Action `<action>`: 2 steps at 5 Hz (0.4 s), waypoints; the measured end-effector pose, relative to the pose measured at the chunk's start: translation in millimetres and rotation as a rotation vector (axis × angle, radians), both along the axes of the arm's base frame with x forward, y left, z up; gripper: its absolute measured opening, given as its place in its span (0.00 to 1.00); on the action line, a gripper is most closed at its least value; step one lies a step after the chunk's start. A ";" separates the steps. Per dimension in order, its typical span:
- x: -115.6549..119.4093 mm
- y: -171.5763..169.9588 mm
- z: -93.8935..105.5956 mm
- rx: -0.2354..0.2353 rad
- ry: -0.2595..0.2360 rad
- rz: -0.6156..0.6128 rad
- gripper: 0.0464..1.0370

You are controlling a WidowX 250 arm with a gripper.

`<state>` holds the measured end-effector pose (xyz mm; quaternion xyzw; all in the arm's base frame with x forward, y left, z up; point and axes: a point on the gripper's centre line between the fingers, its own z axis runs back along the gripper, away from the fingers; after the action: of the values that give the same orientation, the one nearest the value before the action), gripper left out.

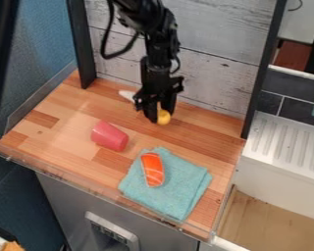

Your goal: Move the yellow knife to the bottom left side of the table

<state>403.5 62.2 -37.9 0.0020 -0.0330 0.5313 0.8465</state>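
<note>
Black two-finger gripper (158, 115) at the yellow-handled toy knife (164, 117), near the table's back edge.
The arm hangs down in front of the whitewashed plank wall (212, 73), its gripper at the yellow handle; whether it is spread or pinching the knife, I cannot tell. The knife's pale blade (126, 95) shows beyond the gripper, on the side toward the back left corner of the wooden table (61, 122). A pinkish-red plastic cup (110, 136) lies on its side left of the table's middle, well apart from the knife. Toward the front right corner lies a folded teal cloth (182, 193), with an orange, white-striped toy salmon piece (152, 169) resting on it.
</note>
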 end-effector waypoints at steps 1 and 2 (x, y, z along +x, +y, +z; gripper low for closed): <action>-18.2 18.3 16.2 -0.016 -0.032 0.056 0.47; -39.9 49.8 34.6 -0.027 -0.068 0.113 0.47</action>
<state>363.6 112.0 -3.3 -0.0257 -0.0546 0.5786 0.8134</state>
